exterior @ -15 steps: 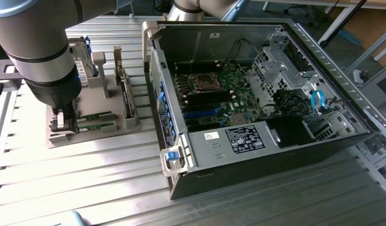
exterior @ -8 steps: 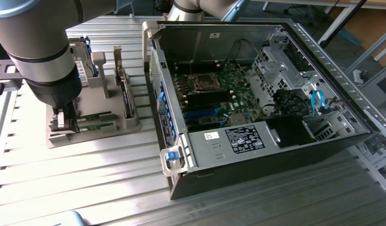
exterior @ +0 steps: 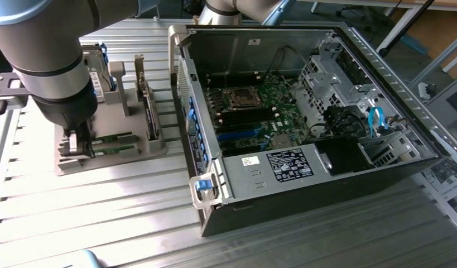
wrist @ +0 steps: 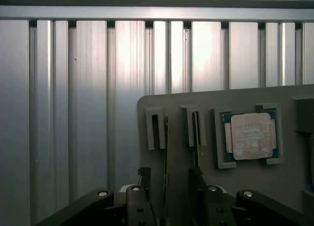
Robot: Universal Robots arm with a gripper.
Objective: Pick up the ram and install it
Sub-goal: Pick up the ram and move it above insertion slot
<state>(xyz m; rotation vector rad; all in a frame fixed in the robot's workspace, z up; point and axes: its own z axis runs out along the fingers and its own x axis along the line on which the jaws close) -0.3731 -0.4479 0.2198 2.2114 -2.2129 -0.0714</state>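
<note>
Ram [wrist: 166,142] not yet gripped: open hand straddles it in the holder

The ram stands on edge in a slot of the grey holder [wrist: 206,100], seen edge-on from the wrist view as a thin dark line. The hand [wrist: 169,179] is low over that slot with its fingers spread part way, one on each side of the stick. Both appear to be apart from it, so nothing is held. A second stick [wrist: 196,137] stands in the next slot of the holder, very near one finger, and I cannot tell whether they touch. A processor [wrist: 251,136] lies flat in a pocket of the holder beyond that.

In the exterior view the arm reaches down onto the near end of the holder, which sits on the ribbed metal desk [exterior: 101,212]. Beside the holder, on the exterior view's right, lies the open case [exterior: 303,184] with its board [exterior: 261,111] exposed. The long slots on the board look bare, but that is too small to tell for certain.

By my reading the task is at its very start — the approach is made and the hand is lined up. The grip, the lift out of the holder, the carry to the case and the seating in a slot are all undone.
</note>
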